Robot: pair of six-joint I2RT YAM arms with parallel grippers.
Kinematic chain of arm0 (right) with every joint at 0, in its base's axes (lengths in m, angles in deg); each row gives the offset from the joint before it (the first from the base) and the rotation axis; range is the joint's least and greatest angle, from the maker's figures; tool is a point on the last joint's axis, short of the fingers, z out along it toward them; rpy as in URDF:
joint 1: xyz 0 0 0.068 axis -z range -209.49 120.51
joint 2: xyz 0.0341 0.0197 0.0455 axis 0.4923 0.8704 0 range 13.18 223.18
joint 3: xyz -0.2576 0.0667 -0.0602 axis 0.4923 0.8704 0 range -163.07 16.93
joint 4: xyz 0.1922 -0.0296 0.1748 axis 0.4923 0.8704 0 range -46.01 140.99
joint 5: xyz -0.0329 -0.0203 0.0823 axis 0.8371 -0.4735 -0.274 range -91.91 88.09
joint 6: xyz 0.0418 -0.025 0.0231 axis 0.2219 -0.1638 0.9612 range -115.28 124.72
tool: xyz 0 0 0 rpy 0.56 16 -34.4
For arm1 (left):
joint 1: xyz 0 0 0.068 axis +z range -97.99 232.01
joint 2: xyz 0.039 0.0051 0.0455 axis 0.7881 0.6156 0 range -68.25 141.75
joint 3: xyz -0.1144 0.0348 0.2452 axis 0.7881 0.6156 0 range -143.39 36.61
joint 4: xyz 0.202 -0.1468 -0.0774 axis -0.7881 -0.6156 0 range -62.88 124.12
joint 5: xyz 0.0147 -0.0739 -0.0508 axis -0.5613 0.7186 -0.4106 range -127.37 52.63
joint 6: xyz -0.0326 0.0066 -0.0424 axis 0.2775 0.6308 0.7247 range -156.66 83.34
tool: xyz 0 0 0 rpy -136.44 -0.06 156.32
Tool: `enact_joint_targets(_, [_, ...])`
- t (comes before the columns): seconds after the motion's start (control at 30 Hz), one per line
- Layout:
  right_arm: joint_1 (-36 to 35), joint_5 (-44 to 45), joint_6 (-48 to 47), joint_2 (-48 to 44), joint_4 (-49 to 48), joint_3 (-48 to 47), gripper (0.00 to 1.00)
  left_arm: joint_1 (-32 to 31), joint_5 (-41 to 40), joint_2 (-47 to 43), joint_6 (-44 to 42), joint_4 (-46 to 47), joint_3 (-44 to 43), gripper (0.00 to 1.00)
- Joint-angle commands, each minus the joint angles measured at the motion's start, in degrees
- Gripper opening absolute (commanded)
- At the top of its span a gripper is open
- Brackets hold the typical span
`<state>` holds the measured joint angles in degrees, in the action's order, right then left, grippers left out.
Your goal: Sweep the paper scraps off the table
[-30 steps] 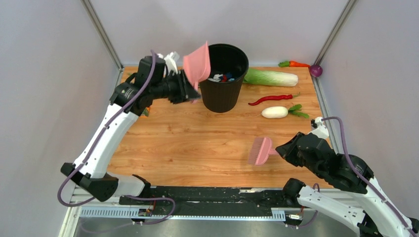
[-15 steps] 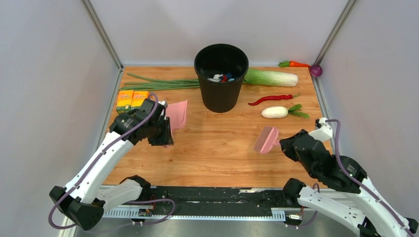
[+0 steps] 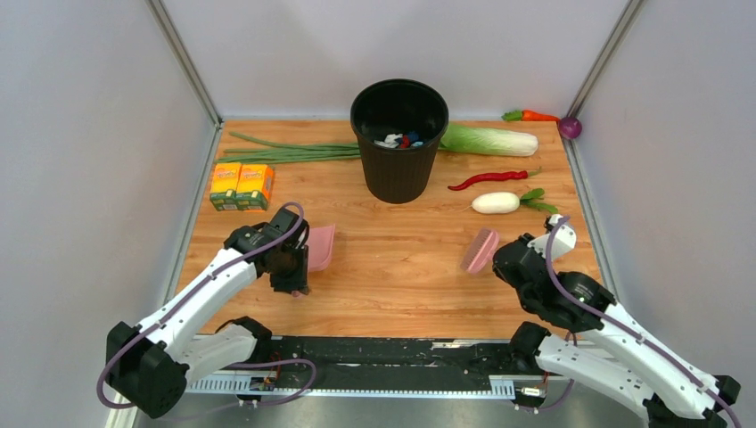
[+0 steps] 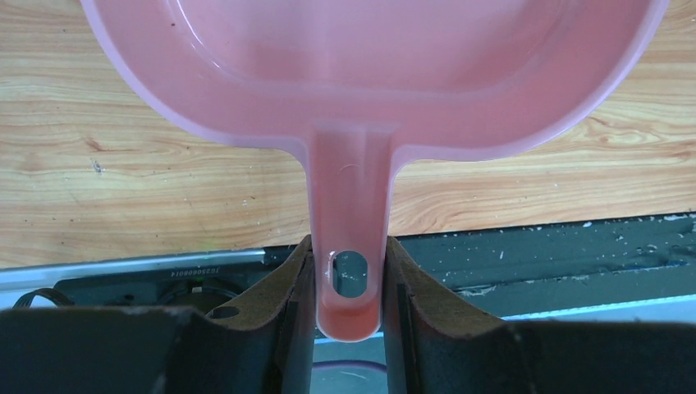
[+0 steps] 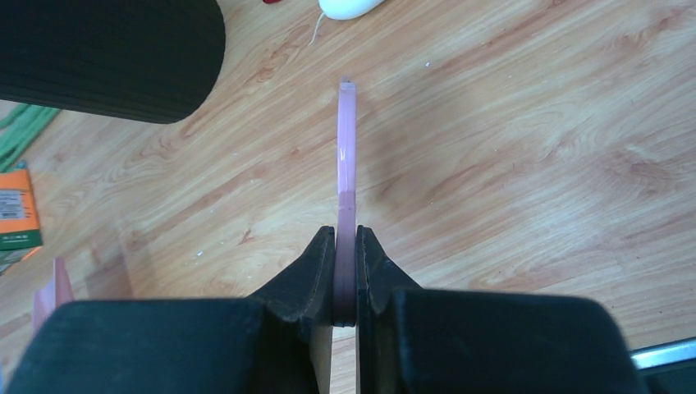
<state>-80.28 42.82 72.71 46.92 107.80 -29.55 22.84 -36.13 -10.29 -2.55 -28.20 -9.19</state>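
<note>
- Two orange cartons (image 3: 241,185) stand side by side at the left edge of the table (image 3: 401,294), with long green onions (image 3: 294,152) lying just above them in the frame.
- Lower left of centre, the left gripper (image 3: 299,260) is clamped on the handle of a pink dustpan (image 3: 320,247). The left wrist view shows both fingers (image 4: 283,283) pressed against that handle, with the pan over bare wood.
- At top centre stands a black bin (image 3: 398,174). The paper scraps (image 3: 406,141) show as red bits inside it, mixed with white and blue ones.
- Right of the bin lie a pale cabbage (image 3: 490,140), a red chili (image 3: 488,179) and a white radish (image 3: 496,202), one below the other.
- Lower right of centre, the right gripper (image 3: 499,260) is closed tight on a pink brush (image 3: 480,250), which the right wrist view shows edge-on.
- In the upper right corner, a carrot (image 3: 538,115) and a purple ball (image 3: 571,127) sit near the wall.
</note>
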Motion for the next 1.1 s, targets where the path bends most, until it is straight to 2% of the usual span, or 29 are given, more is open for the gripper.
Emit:
enact_joint_targets(0.0, [1.47, -0.06, -4.07, 2.56, -7.81, 1.21, 0.0, 0.17, 0.7, 1.46, -1.24, 3.79, 0.89, 0.0])
enact_joint_targets(0.1, [7.08, -7.95, -11.18, 3.35, -12.02, 2.09, 0.0, 0.16, 0.26, 2.16, -1.06, 3.79, 0.8, 0.0])
enact_joint_targets(0.2, [18.58, -19.21, -17.35, 4.23, -15.73, 3.67, 0.0, 0.16, 0.26, 3.04, -0.89, 3.79, 0.89, 0.0])
enact_joint_targets(0.27, [23.95, -22.22, -18.85, 3.8, -15.91, 3.85, 0.0, 0.16, 0.0, 3.22, -0.88, 3.53, 0.98, 0.0])
enact_joint_targets(0.37, [28.18, -23.54, -19.47, 1.42, -16.52, 4.64, 0.0, 0.25, -0.01, 3.04, -0.53, 3.7, 1.5, 0.0])
enact_joint_targets(0.6, [39.52, -34.35, -16.05, -1.03, -22.14, 13.33, 0.0, 0.16, 1.84, 6.38, 1.13, 5.37, 2.91, 0.0])
enact_joint_targets(0.8, [42.96, -35.76, -13.59, -4.03, -22.42, 16.94, 0.0, 0.16, 2.45, 10.42, 3.24, 7.65, 4.49, 0.0])
enact_joint_targets(1.07, [42.96, -34.97, -1.64, -15.53, -19.16, 27.57, 0.0, 0.08, 4.03, 15.08, 4.3, 10.91, 4.93, 0.0])
